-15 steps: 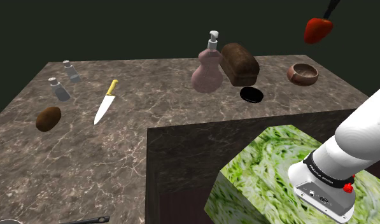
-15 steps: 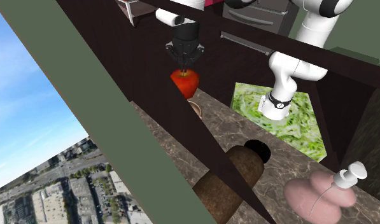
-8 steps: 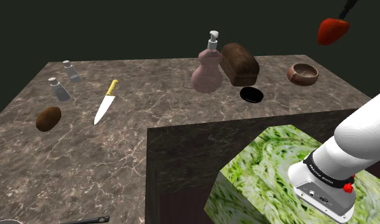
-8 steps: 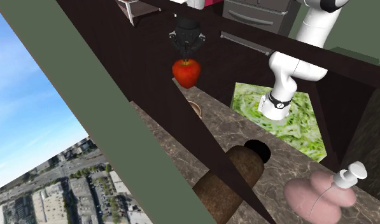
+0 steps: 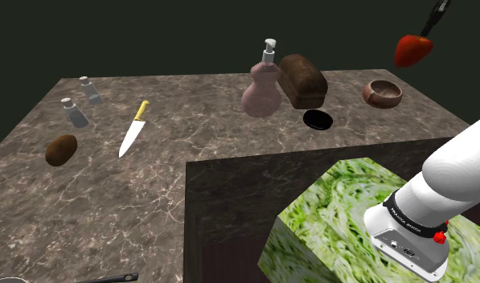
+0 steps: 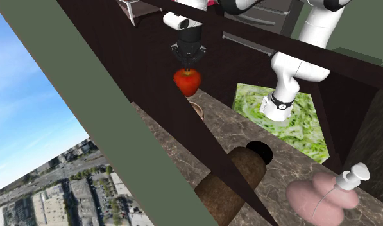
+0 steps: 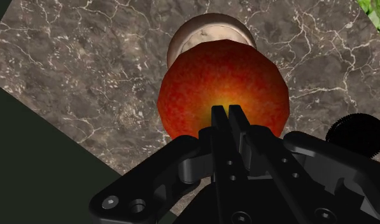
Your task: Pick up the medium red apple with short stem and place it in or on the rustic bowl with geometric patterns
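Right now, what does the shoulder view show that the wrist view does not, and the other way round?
Shoulder view: the knife, two shakers, the pink bottle and the loaf, plus the open gap between the apple and the bowl. Wrist view: the end effector shut on the apple's top, and the bowl partly hidden behind the apple. Both: the red apple, the brown bowl and the marbled counter.

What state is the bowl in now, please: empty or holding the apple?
Empty: the bowl shows a bare hollow, and the apple hangs in the air, outside it.
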`<action>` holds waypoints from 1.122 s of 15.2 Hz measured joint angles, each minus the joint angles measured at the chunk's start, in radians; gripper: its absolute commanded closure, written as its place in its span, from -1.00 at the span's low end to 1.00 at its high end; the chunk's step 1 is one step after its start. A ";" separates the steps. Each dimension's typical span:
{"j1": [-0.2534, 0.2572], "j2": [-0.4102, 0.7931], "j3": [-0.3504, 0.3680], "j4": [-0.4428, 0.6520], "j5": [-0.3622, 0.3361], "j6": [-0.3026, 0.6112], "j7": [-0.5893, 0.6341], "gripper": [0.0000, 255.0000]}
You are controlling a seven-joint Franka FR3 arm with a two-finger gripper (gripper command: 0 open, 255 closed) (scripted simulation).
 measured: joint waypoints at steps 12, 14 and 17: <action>-0.002 -0.007 -0.001 -0.167 -0.009 0.161 0.014 1.00; -0.003 0.002 -0.004 -0.187 -0.004 0.187 0.012 1.00; -0.003 0.004 -0.005 -0.223 -0.004 0.225 0.013 1.00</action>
